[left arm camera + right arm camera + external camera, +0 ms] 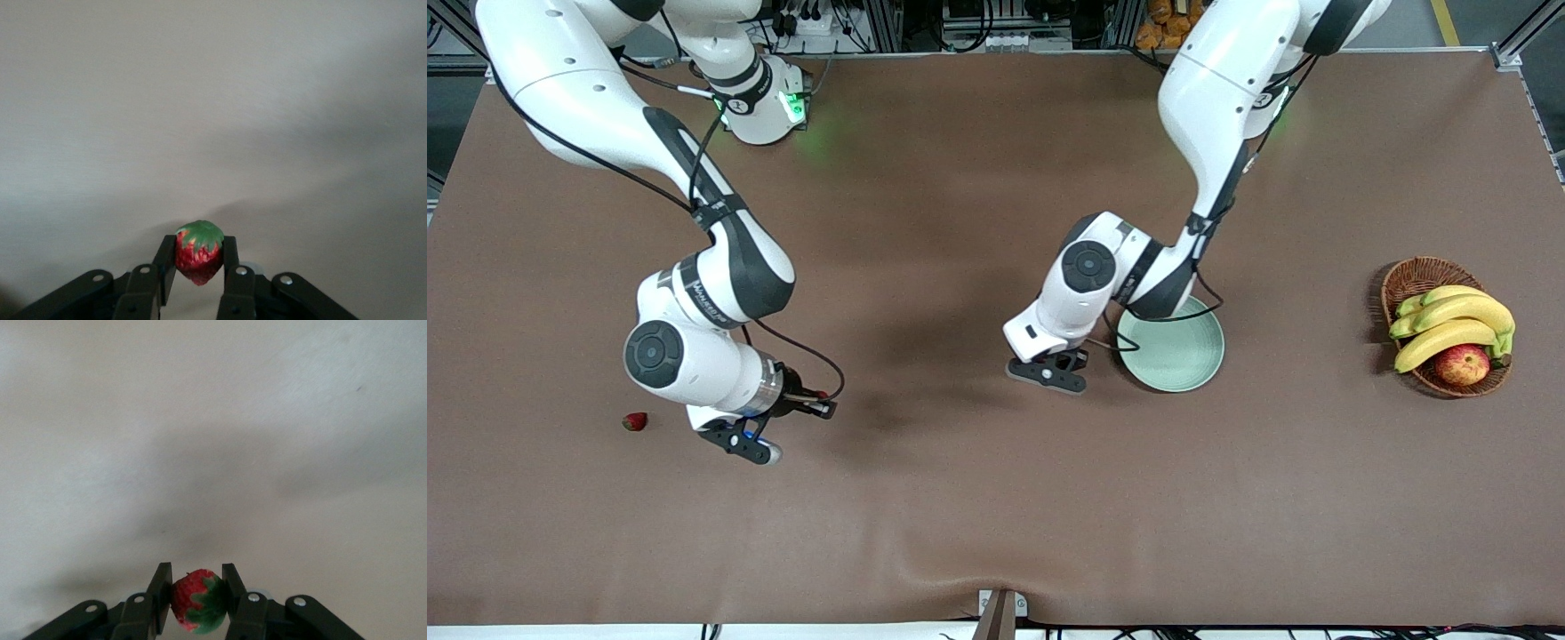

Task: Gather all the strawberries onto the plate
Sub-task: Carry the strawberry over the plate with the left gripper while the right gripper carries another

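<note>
**Operator:** How many strawberries do you count, and where are they?

**Technician:** You have three. One strawberry on the table [634, 421] lies toward the right arm's end, roughly midway between the table's two long edges. The second strawberry [198, 253] is clamped between the fingers [165, 268] of the left gripper [198, 270]. The third strawberry [197, 601] is pinched between the fingers [159, 597] of the right gripper [195, 599].

**Operator:** And the plate?

**Technician:** You have one plate [1179, 360], near the table's middle, with no berry on its visible surface; the left arm covers part of its rim. In the front view the left gripper [1047, 372] hangs just beside the plate, on the side toward the right arm's end. The right gripper [760, 431] hangs well away from the loose berry, toward the table's middle.

**Operator:** What differs between views?

**Technician:** Only the wrist views show you the two held berries. Only the front view shows you the loose berry, the plate, and one basket [1409, 277] with bananas [1449, 324] and one apple [1462, 364] toward the left arm's end.
</note>
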You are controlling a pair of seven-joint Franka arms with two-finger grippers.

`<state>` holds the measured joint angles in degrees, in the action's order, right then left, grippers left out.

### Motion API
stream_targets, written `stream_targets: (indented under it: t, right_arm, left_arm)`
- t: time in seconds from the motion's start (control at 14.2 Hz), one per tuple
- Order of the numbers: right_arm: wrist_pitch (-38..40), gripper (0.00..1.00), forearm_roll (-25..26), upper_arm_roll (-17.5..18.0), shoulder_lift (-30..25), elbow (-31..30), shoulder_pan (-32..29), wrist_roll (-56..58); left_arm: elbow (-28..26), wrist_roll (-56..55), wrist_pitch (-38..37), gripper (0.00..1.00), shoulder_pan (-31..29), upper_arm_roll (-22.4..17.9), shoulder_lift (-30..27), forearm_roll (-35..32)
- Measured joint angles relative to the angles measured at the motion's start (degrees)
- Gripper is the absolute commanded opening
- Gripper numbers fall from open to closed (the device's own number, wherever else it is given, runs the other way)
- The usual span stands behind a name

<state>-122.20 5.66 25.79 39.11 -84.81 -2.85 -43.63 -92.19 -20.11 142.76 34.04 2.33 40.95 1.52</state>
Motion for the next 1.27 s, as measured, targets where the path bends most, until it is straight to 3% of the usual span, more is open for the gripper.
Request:
stream_targets:
  t: [0.49, 0.99, 1.06, 1.2, 1.27]
  right_arm:
    - [-4.7, 0.0, 0.14, 0.4, 0.01, 0.05, 10.52, -14.61]
    - [-9.9, 0.0, 0.15, -1.33, 3.04, -0.35, 22.35, -30.0]
    - [-10.65, 0.0, 0.15, -2.92, 3.78, -0.4, 24.65, -31.88]
    - [-13.03, 0.01, 0.14, -6.81, 5.52, -0.48, 29.81, -35.5]
    - [-14.67, 0.01, 0.14, -8.41, 6.64, -0.5, 32.27, -37.24]
  left_arm:
    - [-13.64, 8.36, -0.53, 0.18, -9.59, -0.16, -10.61, -0.31]
    - [-24.13, 8.73, -0.54, 0.26, -14.71, -0.2, -15.68, -2.76]
    - [-25.08, 9.03, -0.53, 0.32, -15.3, -0.2, -15.91, -2.76]
    - [-26.41, 9.12, -0.53, 0.58, -15.57, -0.15, -15.94, -2.77]
    - [-26.81, 9.12, -0.53, 0.8, -15.56, -0.02, -15.94, -2.77]
